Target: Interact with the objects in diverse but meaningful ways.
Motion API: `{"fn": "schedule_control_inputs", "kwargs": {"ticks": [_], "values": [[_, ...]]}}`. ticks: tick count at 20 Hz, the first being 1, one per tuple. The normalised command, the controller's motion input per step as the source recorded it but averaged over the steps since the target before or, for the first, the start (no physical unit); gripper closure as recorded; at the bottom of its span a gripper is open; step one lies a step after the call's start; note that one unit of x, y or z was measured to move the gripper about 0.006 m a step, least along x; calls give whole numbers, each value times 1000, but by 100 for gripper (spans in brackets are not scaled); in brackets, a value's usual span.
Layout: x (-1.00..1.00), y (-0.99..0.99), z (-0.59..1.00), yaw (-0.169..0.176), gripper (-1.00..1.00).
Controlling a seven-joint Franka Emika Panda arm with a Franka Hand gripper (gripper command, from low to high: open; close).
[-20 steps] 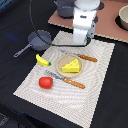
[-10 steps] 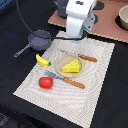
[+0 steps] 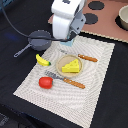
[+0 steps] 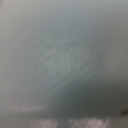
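At the exterior view's left, the grey frying pan (image 3: 39, 39) lies on the dark table (image 3: 15, 70), its long handle running out toward the left edge of the view. Just below it, on the left edge of the pale woven placemat (image 3: 95, 85), rests the yellow banana (image 3: 43, 60), and lower still the red tomato-like ball (image 3: 45, 82). A fork (image 3: 65, 80) with an orange handle lies beside the ball, tines toward it.

In the middle, the round tan plate (image 3: 70, 64) carries the yellow cheese wedge (image 3: 71, 66). A knife (image 3: 87, 58) with an orange handle lies at the plate's upper right edge.

Over the placemat's far edge, between pan and plate, the white arm comes down from the top of the view, its bulky wrist upright and pointing straight down. The gripper (image 3: 64, 49) is raised well above the mat, most likely touching something small and pale, though the arm's body hides most of it. Whether the fingers are spread or closed cannot be told.

The wrist view is only a blurred grey-green field, too close to anything to read.

At the far right, a tan board bears dark round discs (image 3: 96, 6), and a bowl (image 3: 123, 17) sits at the view's edge.
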Motion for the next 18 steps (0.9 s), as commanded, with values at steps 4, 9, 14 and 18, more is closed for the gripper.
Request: {"fn": "schedule_control_inputs", "kwargs": {"ticks": [4, 9, 14, 18], "values": [[-702, -564, 269, 0, 100], [-606, -616, 315, 0, 100], [-534, -665, 221, 0, 100], [-537, -669, 59, 0, 100]]}}
